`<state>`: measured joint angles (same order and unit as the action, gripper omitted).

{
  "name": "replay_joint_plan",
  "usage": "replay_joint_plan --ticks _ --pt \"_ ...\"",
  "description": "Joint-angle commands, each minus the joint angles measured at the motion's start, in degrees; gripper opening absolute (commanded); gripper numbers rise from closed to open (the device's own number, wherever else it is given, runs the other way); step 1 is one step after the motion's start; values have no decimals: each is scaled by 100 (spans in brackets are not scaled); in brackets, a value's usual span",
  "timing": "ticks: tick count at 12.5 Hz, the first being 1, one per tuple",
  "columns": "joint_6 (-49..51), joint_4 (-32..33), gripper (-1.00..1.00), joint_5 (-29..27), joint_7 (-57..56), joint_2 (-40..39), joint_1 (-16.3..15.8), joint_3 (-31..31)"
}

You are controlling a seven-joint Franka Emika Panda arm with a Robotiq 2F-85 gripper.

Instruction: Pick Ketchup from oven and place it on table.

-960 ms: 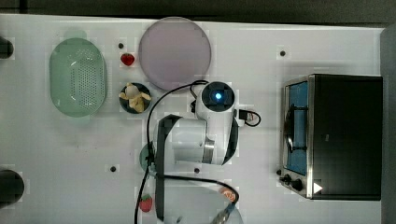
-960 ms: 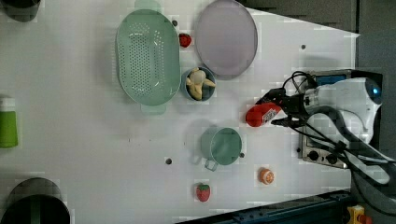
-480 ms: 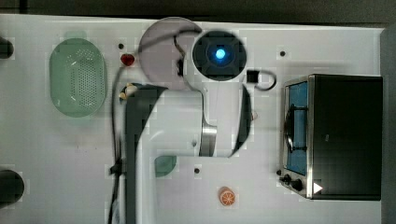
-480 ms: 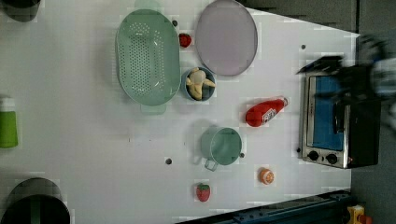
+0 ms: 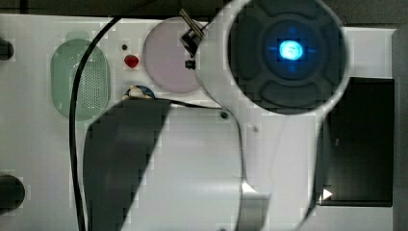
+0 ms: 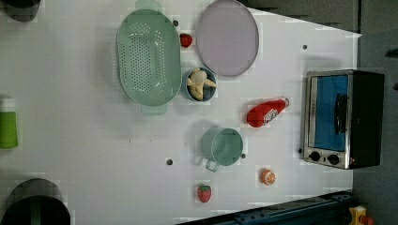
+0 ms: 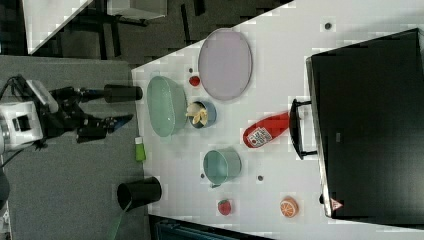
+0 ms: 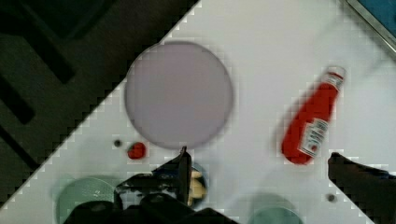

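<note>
On the worktop, view by view:

Top view: arm housing (image 5: 288,53) loomed close under the camera and covered most of the worktop (image 5: 29,144); oven (image 5: 361,144) showed as a black top at the top view's right.

Left view: Ketchup (image 6: 265,112) lay on its side on the white worktop (image 6: 84,140), near the oven (image 6: 342,119), cap toward the closed blue door. Teal cup (image 6: 222,147) sat just below it, lilac plate (image 6: 227,37) above.

Right view: gripper (image 7: 112,125) was off the worktop's edge, over grey floor, well apart from the Ketchup (image 7: 265,131), empty.

Wrist view: fingers (image 8: 180,170) spread wide, nothing between them; Ketchup (image 8: 310,123) lay apart from them.

Step, judged: placement looked done; arm clear of the scene. Next move would call for nothing beyond parking.

Room: open worktop around the bottle; oven handle (image 7: 300,129) was well clear of its cap.
</note>
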<state>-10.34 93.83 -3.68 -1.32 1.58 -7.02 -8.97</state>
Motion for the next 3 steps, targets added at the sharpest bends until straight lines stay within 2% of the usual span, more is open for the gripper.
replay_joint_plan --ticks 1,3 --pt "688 -213 100 -17 42 -474 24 -16" --pt "1131 -429 100 -17 42 -472 29 -77"
